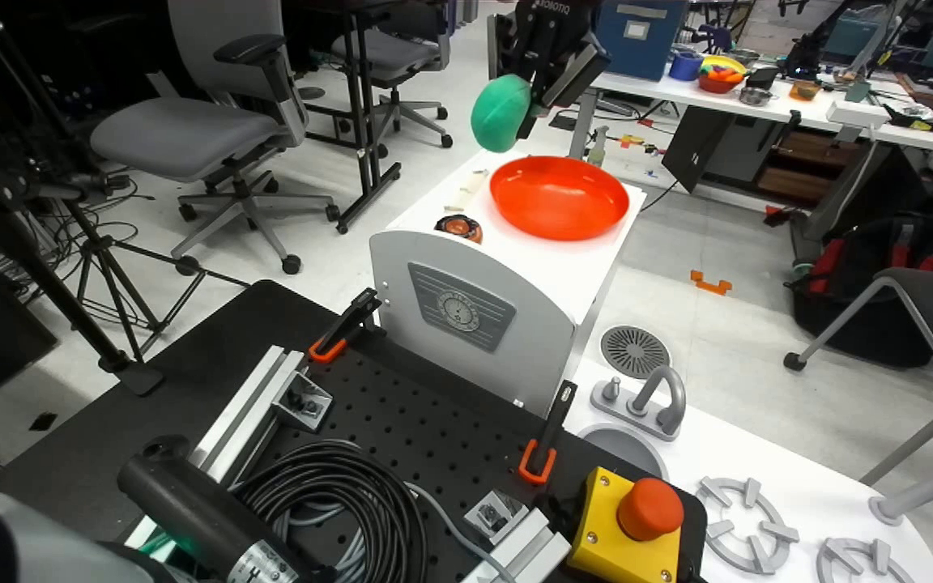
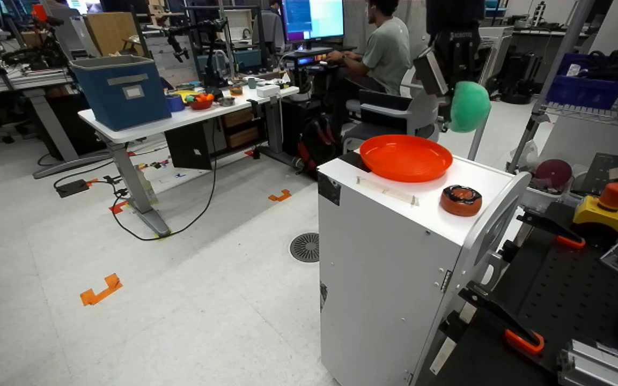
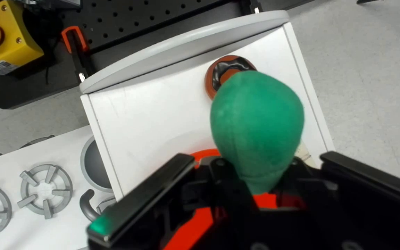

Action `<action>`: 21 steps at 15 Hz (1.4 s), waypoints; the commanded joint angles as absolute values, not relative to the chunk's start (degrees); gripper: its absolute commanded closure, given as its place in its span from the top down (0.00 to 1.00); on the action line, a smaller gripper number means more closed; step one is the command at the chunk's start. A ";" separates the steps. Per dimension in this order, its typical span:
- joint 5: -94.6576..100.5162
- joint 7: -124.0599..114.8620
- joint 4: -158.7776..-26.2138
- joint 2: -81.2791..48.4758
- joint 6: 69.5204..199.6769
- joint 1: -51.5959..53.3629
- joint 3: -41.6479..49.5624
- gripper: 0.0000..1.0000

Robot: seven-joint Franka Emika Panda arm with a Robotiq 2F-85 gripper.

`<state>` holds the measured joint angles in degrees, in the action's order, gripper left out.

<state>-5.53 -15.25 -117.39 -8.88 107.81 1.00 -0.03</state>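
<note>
My gripper (image 1: 533, 109) is shut on a green plush object (image 1: 500, 113) and holds it in the air. The green object is rounded and soft-looking; it also shows in an exterior view (image 2: 470, 107) and between the fingers in the wrist view (image 3: 255, 121). Its narrow end sits between the fingers. Below is a red-orange plate (image 1: 560, 198) on a white cabinet top (image 2: 421, 201), apart from the green object. The gripper hides much of the plate in the wrist view (image 3: 196, 225). A brown toy donut with black icing (image 2: 460, 202) lies near the plate, partly covered in the wrist view (image 3: 215, 80).
A curved grey panel with a dial (image 1: 466, 295) edges the cabinet top. A tape strip (image 2: 387, 191) lies beside the plate. Clamps (image 1: 543, 441), a black perforated table (image 1: 402, 380) and a yellow emergency-stop box (image 1: 628, 526) are alongside. A toy sink tap (image 1: 661, 401) stands lower.
</note>
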 commanded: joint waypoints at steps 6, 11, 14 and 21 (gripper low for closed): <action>-5.38 -15.57 -116.98 -9.04 107.84 2.12 -0.86 0.05; -5.83 -15.60 -117.15 -9.75 107.31 2.24 -0.72 0.05; -5.93 -15.70 -117.19 -10.15 107.20 2.27 -0.71 0.05; -6.15 -15.56 -117.22 -11.00 107.24 2.28 -0.71 0.58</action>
